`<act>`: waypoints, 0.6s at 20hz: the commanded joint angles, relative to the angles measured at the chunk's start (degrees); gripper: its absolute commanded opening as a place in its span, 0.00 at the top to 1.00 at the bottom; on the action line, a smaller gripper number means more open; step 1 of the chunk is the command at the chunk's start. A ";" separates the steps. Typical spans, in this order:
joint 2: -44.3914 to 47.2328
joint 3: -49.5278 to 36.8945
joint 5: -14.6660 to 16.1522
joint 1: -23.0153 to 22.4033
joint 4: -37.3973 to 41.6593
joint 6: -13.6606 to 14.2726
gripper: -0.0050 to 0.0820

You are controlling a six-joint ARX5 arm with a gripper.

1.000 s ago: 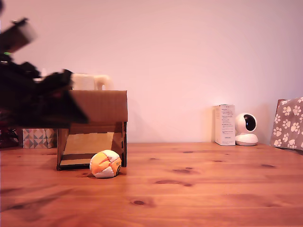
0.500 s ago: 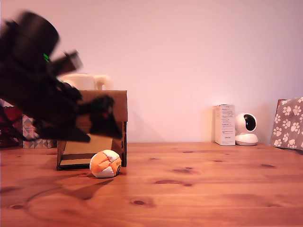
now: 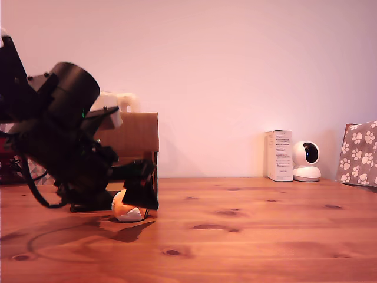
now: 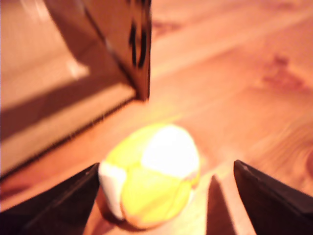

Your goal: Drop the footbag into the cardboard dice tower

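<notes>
The footbag (image 3: 125, 207), a soft ball of orange, yellow and white panels, lies on the wooden table just in front of the cardboard dice tower (image 3: 134, 137). My black gripper (image 3: 134, 197) has come down over it and hides part of it in the exterior view. In the wrist view the footbag (image 4: 151, 174) sits between my two dark fingertips (image 4: 58, 205), and the gripper (image 4: 168, 198) is open around it with a gap on one side. The dice tower's dark-edged corner and sloped ramp (image 4: 73, 93) stand just beyond the ball.
Along the wall at the exterior view's right stand a slim white carton (image 3: 279, 155), a small white camera (image 3: 306, 161) and a paw-print box (image 3: 359, 153). The arm hides most of the tower's front. A cream object (image 3: 115, 101) shows above the tower. Wooden table (image 3: 247, 236) stretches rightwards.
The arm has swung in from the exterior view's left and dropped, bringing the gripper from beside the tower's upper part down around the footbag. The footbag has stayed in place.
</notes>
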 commanded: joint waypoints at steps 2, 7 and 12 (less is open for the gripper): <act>1.09 0.26 -0.74 0.07 0.37 0.33 0.59; -0.31 0.35 -0.44 -0.15 -0.85 0.33 0.82; -8.48 0.35 1.11 -1.79 -8.57 0.26 0.82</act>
